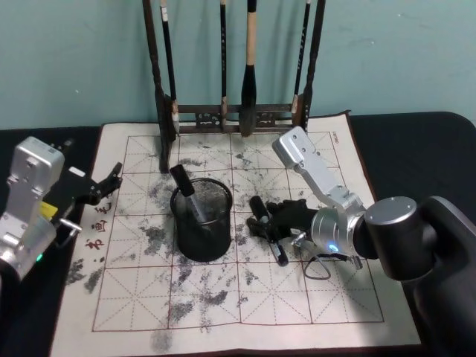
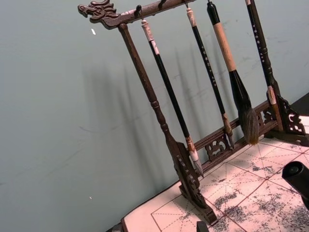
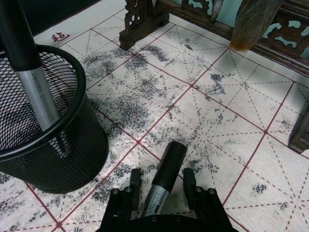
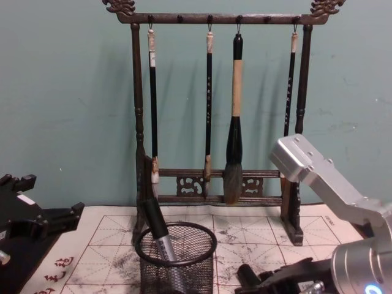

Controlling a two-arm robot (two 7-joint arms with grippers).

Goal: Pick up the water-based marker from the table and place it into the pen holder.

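Right gripper [image 3: 161, 178] fingers wide astride marker [image 3: 171, 157] mid grid sheet [image 3: 231, 121], beside pen holder [image 3: 72, 145] w/ "deli" pen [image 3: 36, 82] inside; left gripper [image 1: 111, 184] fingers spread, sheet's left edge.

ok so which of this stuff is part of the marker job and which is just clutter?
Job:
- loose marker, straddled by the open right gripper
- black mesh pen holder

Just there:
- marker already standing in it
- brush rack with hanging brushes
- ink-stained grid mat
- left gripper, idle at the mat's left edge
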